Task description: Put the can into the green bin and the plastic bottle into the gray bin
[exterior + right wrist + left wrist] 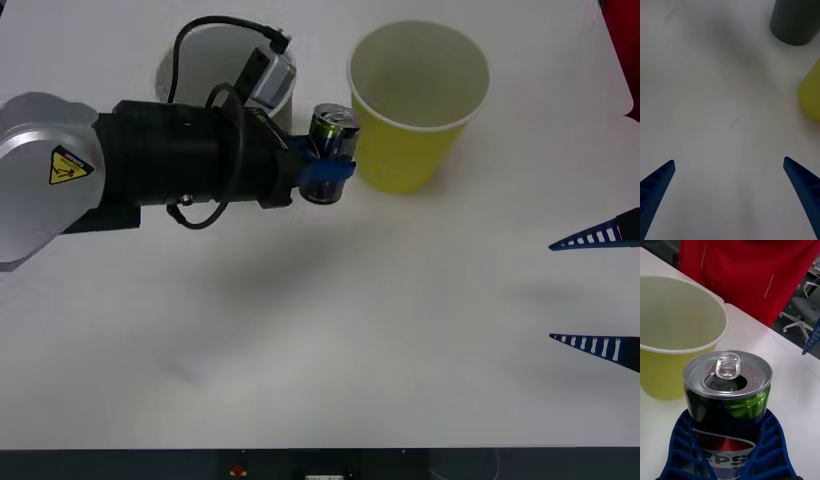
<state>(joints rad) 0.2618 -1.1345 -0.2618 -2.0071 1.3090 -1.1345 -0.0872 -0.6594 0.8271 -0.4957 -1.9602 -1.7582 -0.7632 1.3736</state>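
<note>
My left gripper [328, 172] is shut on the can [333, 130], a small dark can with a silver pull-tab top [728, 369], held upright. The blue fingers [681, 442] wrap both its sides. It hangs just beside the green bin [418, 100], a yellow-green cup with an open mouth [677, 326]. The gray bin [165, 70] stands behind my left arm and is mostly hidden by it; its gray wall [793, 20] shows in the right wrist view next to the green bin [810, 93]. My right gripper [600, 290] waits open at the table's right edge. The plastic bottle is out of view.
A white table [350, 330] spreads in front of both bins. My left arm [150, 160] stretches across its left half. Beyond the far table edge hangs a red cloth [752, 273], with an office chair [805, 311] to one side.
</note>
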